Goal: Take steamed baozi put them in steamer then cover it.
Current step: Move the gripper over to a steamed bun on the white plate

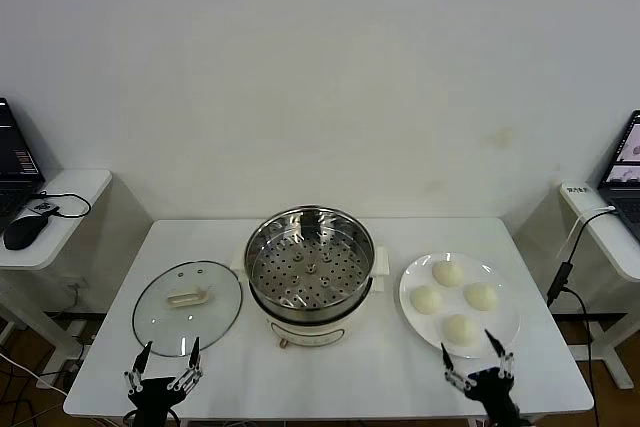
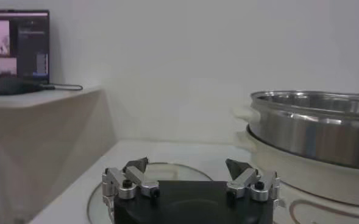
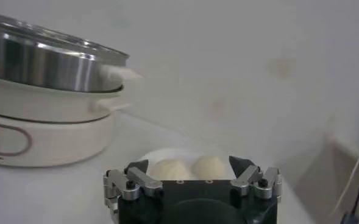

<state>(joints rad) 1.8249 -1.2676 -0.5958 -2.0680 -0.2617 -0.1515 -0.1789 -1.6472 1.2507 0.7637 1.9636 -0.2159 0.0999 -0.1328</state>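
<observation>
At the centre of the head view, the steamer (image 1: 310, 277) is standing uncovered on the white tabletop (image 1: 560, 367), its perforated tray bare. Right of it in the frame, the four steamed baozi (image 1: 455, 297) are sitting on a white plate (image 1: 505, 332), apart from one another. Left of the steamer, the cover (image 1: 187, 307) is lying flat with its cream handle facing up.

Nothing is loaded yet, so the step in hand looks like reaching for a first bun. Doing it well probably means coming down over one bun, the nearest one at the lower edge of the plate being the easy choice, centring the fingers around its widest part, and closing softly, since such dough is likely denting under a hard squeeze. Neighbouring buns are sitting near enough that a wide approach could be nudging them.

The right hand (image 1: 478, 365) is hovering at the lower right of the frame, just in front of the plate, fingers spread wide, holding and touching nothing. The left hand (image 1: 163, 367) is waiting at the lower left, just before the cover's near rim, equally wide open and empty.
</observation>
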